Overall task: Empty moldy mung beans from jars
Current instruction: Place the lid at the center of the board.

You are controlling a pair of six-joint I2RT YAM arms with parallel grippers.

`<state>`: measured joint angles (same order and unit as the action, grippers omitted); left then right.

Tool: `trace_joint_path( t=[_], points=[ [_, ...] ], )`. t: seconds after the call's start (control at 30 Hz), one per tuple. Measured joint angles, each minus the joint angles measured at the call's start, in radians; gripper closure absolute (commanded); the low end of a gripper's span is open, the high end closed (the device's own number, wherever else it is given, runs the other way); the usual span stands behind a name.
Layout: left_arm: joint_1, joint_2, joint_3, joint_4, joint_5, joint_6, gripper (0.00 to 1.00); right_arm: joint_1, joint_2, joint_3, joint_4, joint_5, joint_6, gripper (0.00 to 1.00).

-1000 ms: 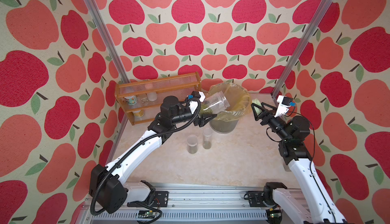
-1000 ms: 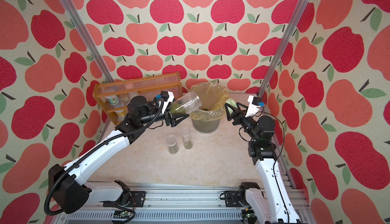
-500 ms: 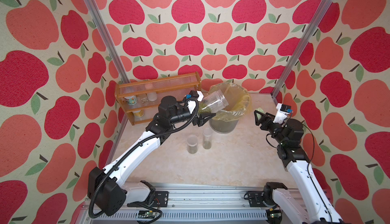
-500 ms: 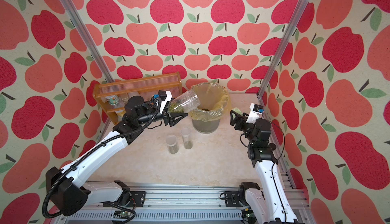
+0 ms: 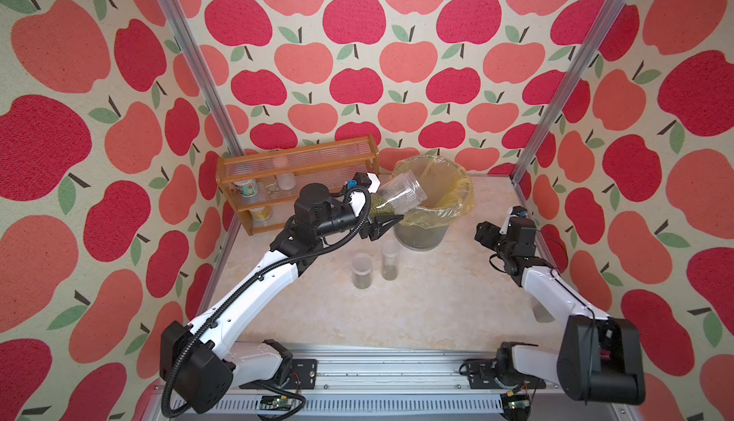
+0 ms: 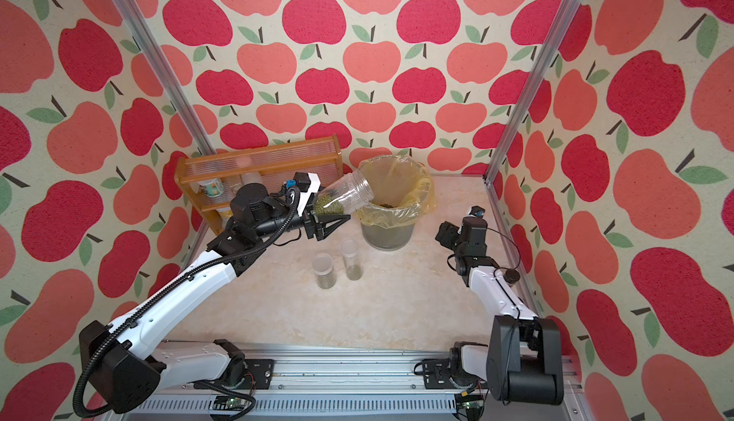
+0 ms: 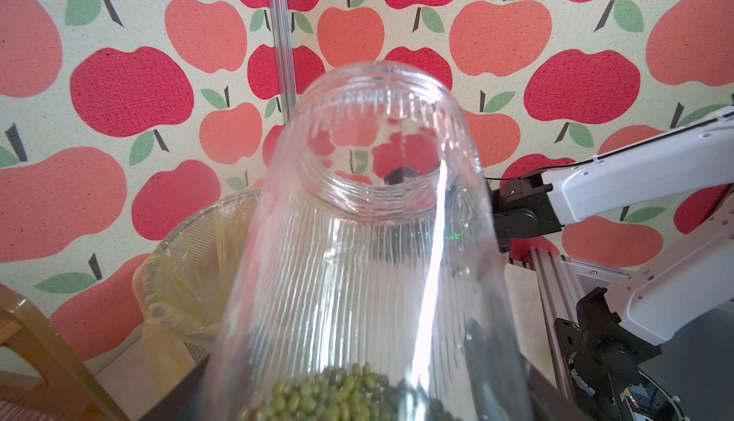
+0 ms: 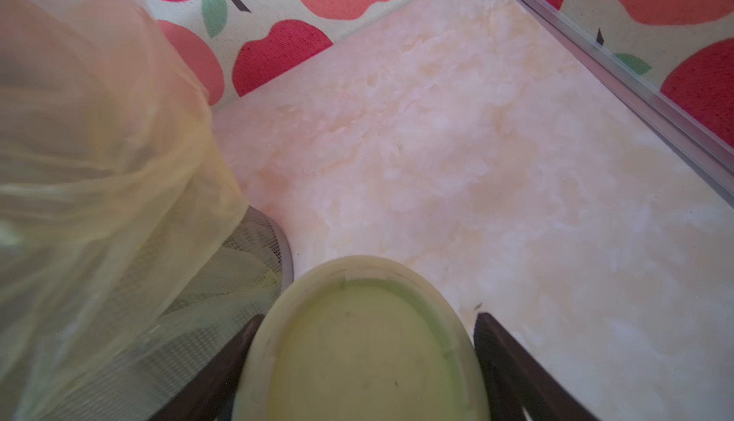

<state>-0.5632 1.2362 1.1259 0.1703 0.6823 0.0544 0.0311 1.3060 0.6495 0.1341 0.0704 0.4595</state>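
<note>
The left tool (image 5: 375,205) grips a wide clear ribbed jar (image 5: 403,192), tilted, with its mouth over the rim of the grey bin with yellow bag (image 5: 421,236). Its dull green mung beans (image 5: 382,203) lie at the base. The right tool (image 8: 367,319) holds a pale green round lid (image 8: 369,367).

Pale cream marble-patterned tabletop (image 5: 397,319). A grey mesh bin lined with a yellow plastic bag (image 5: 421,238) stood at its rear centre, and an orange-brown wooden two-tier rack (image 5: 296,152) in its rear left corner. In front of the bin, a short clear cylindrical jar (image 5: 362,270) and a tall slim clear jar (image 5: 390,258) stood upright, just beside each other. Each held olive-green mung beans (image 5: 361,281) at its bottom.
</note>
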Motion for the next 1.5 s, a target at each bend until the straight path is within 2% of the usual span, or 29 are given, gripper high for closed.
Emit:
trace_joint_path(
  t=[0.3, 0.4, 0.53, 0.8, 0.93, 1.1, 1.2, 1.33, 1.5],
  points=[
    [0.0, -0.006, -0.002, -0.02, -0.009, 0.0, 0.7, -0.008, 0.238, 0.076, 0.052, 0.095, 0.018, 0.23],
    [0.0, -0.006, -0.002, -0.024, -0.014, 0.0, 0.7, -0.012, 0.269, 0.11, 0.058, 0.116, 0.028, 0.09],
    [0.0, -0.006, -0.002, -0.025, -0.014, 0.0, 0.7, -0.014, 0.307, 0.165, 0.06, 0.128, 0.034, 0.01],
    [0.0, -0.006, -0.002, -0.025, -0.014, -0.004, 0.7, -0.014, 0.3, 0.164, 0.078, 0.122, 0.027, 0.01],
    [0.0, -0.006, -0.002, -0.025, -0.021, -0.004, 0.7, -0.006, 0.196, 0.102, 0.058, 0.109, 0.028, 0.02],
    [0.0, 0.005, 0.0, -0.025, -0.021, -0.004, 0.7, 0.059, -0.061, 0.062, -0.053, 0.109, 0.022, 0.02],
    [0.0, 0.026, 0.005, -0.029, -0.021, -0.003, 0.69, 0.109, -0.223, 0.069, -0.126, 0.12, -0.006, 0.07],
    [-0.001, 0.054, 0.021, -0.043, -0.021, -0.003, 0.68, 0.175, -0.403, 0.091, -0.199, 0.18, -0.053, 0.04],
    [-0.008, 0.106, 0.09, -0.084, -0.021, -0.003, 0.69, 0.193, -0.499, 0.166, -0.205, 0.097, -0.028, 0.01]
  ],
)
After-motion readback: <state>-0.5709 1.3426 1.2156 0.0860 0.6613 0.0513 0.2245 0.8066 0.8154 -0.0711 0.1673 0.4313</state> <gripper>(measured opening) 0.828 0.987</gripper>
